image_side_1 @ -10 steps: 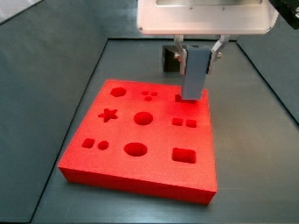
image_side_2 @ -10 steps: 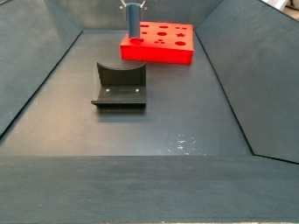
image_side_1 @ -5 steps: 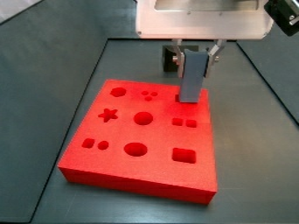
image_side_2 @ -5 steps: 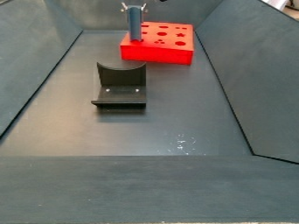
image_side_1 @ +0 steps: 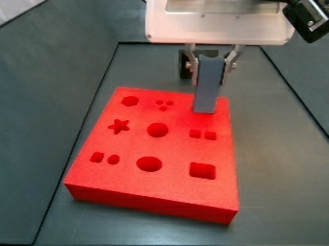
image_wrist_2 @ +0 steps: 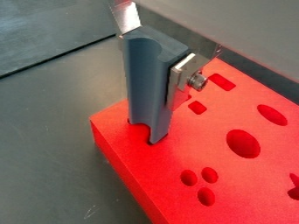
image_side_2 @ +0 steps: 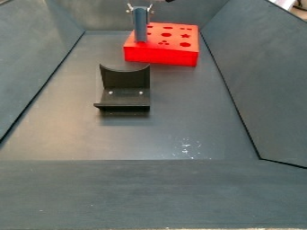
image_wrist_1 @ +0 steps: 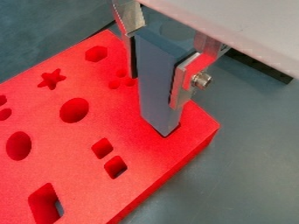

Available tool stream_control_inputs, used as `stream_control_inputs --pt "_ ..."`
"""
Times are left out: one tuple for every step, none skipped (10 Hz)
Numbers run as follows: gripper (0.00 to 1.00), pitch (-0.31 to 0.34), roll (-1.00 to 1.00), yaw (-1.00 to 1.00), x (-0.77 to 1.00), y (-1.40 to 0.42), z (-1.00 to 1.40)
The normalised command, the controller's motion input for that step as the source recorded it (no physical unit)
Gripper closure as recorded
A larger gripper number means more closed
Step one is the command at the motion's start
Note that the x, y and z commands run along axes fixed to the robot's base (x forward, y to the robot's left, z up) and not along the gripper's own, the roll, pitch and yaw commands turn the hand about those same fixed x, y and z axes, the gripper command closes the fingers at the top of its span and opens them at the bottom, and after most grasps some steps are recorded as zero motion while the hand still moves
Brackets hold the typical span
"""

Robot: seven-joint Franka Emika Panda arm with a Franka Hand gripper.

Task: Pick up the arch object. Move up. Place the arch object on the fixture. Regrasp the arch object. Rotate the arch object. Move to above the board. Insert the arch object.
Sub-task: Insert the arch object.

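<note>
Side views show the red board at the tray's far end, the fixture standing empty well apart. The gripper, jaws clamped on the arch object, has edged the piece lower since a second ago: insertion looks underway. Its long axis stands vertical, notched end down at the board's arch cutout.

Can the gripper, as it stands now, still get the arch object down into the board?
Probably yes. The gripper holds the arch object upright in its fingers, its lower end already at the board near a corner, with nothing else around it.
</note>
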Motion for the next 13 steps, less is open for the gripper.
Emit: stream_control_inputs --pt "1.00 -0.030 0.20 0.07 0.00 0.18 -0.36" --pt "1.00 -0.016 0.23 0.08 0.03 0.17 -0.37" --pt "1.00 -0.024 0.17 0.01 0.12 0.09 -0.33" --pt "1.00 -0.019 0.17 0.00 0.03 0.09 -0.30" --pt "1.00 0.000 0.10 0.00 0.00 0.00 -0.10" --pt "1.00 -0.021 0.17 0.00 -0.11 -0.11 -0.05" --pt "1.00 -0.051 0.50 0.27 -0.17 -0.29 -0.23" --pt "1.00 -0.050 0.50 0.36 -0.17 -0.23 -0.14" --pt "1.00 -0.043 0.50 0.40 -0.12 -0.21 -0.09" --pt "1.00 -0.044 0.50 0.40 -0.09 -0.21 -0.09" --pt "1.00 -0.053 0.38 0.29 0.08 -0.05 -0.43" --pt "1.00 -0.091 0.00 0.00 0.08 0.00 -0.18" --pt "1.00 -0.016 0.00 0.00 0.32 0.18 -0.56"
